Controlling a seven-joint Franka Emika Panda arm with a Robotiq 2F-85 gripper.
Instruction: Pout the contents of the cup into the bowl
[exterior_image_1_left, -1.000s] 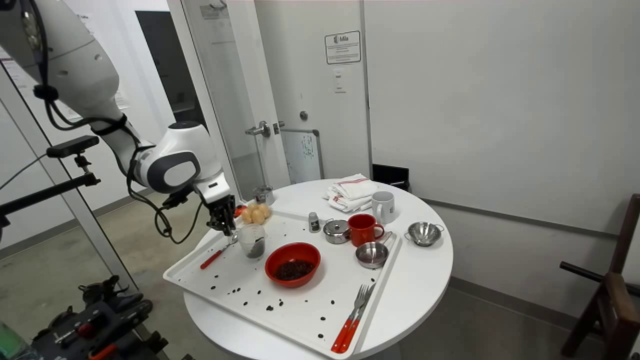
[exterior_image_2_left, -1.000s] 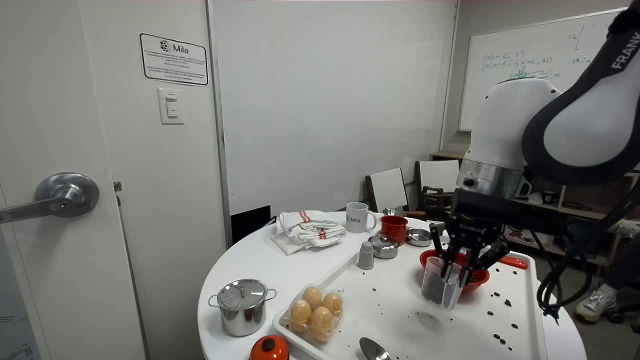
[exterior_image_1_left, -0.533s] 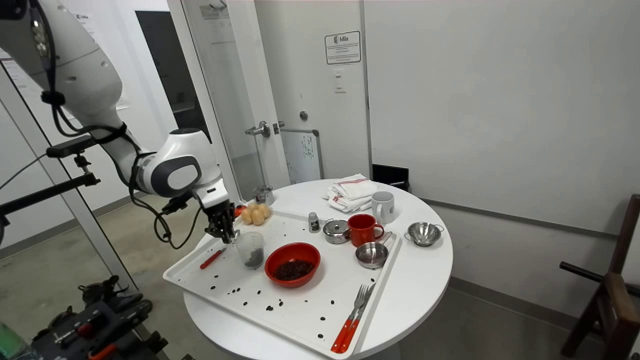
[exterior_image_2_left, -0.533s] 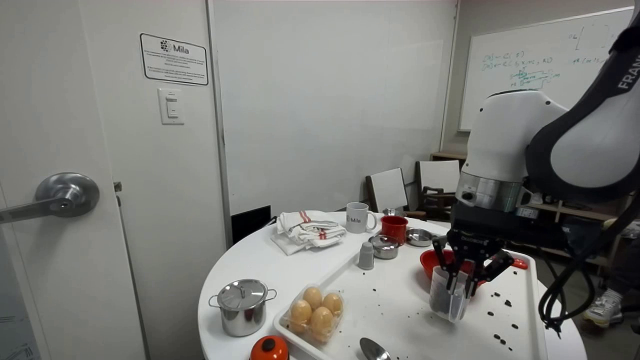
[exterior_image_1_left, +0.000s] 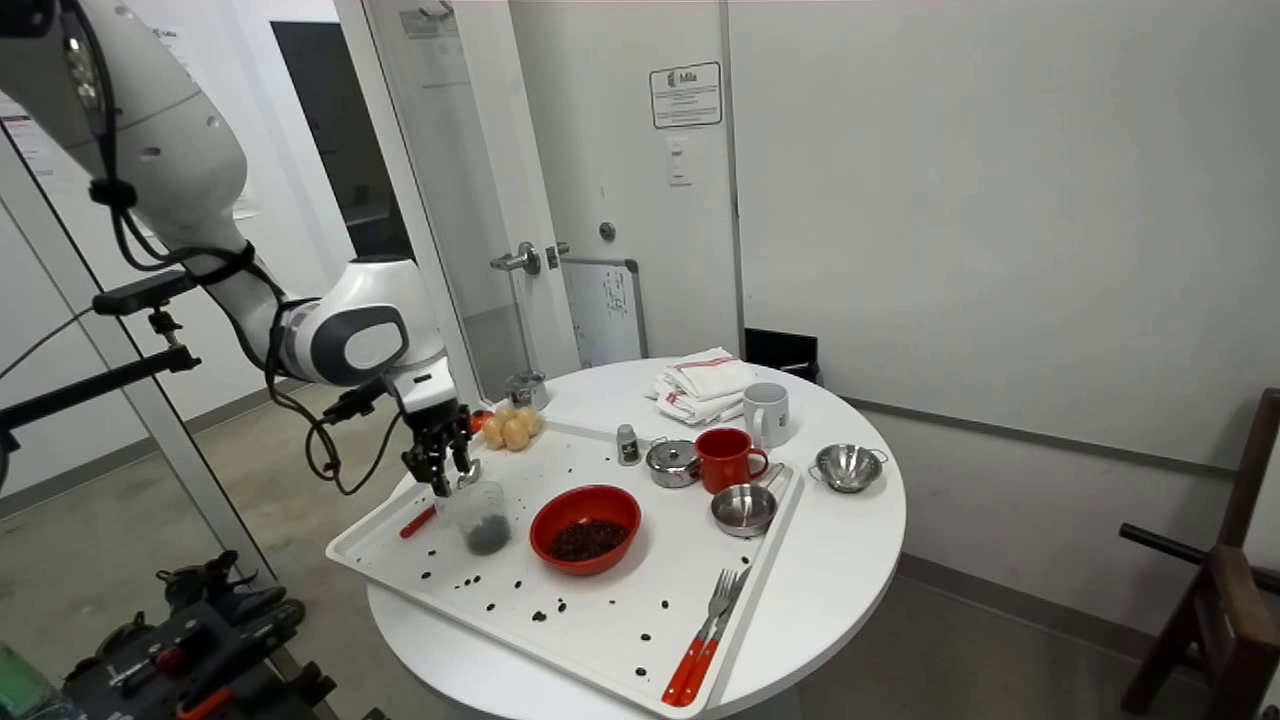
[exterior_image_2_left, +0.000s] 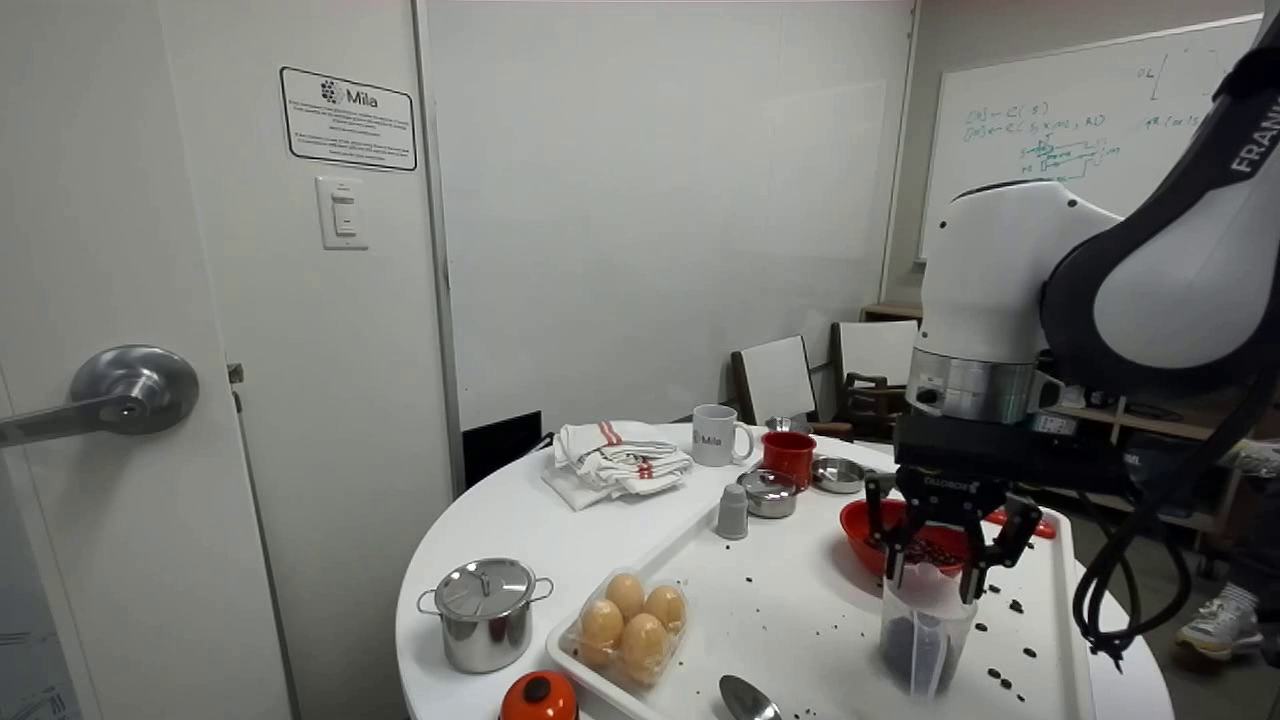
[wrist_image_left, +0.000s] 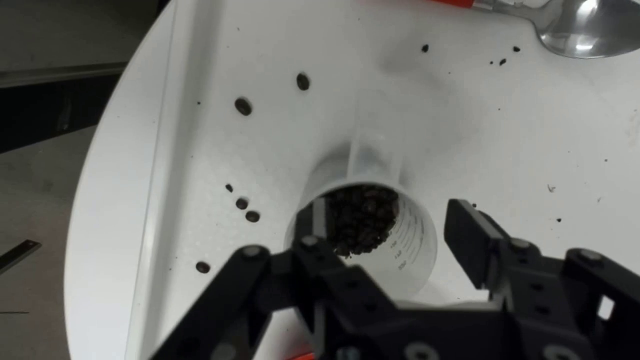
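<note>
The cup is a clear plastic measuring cup with dark beans in its bottom; it shows in both exterior views (exterior_image_1_left: 487, 528) (exterior_image_2_left: 925, 645) and in the wrist view (wrist_image_left: 417, 255). It appears to stand on the tray beside the bowl. The red bowl (exterior_image_1_left: 590, 566) holds dark beans; in an exterior view my gripper partly hides it (exterior_image_2_left: 860, 530). My gripper (wrist_image_left: 387, 220) is open at the cup's mouth, also in both exterior views (exterior_image_1_left: 455, 485) (exterior_image_2_left: 932, 584). In the wrist view one finger overlaps the mouth; the other is outside, apart from the wall.
The white tray (exterior_image_1_left: 440, 590) has loose beans scattered over it. A spoon (wrist_image_left: 585, 30) lies near the cup. A fork and knife (exterior_image_1_left: 705, 640), egg pack (exterior_image_2_left: 630, 625), shaker (exterior_image_2_left: 732, 512), red mug (exterior_image_1_left: 725, 460) and metal pan (exterior_image_1_left: 745, 510) stand around. A metal pot (exterior_image_2_left: 487, 615) is off the tray.
The cup, held between the fingers earlier, has moved down and away from the bowl onto the tray. The fingers have spread apart and let it go.
</note>
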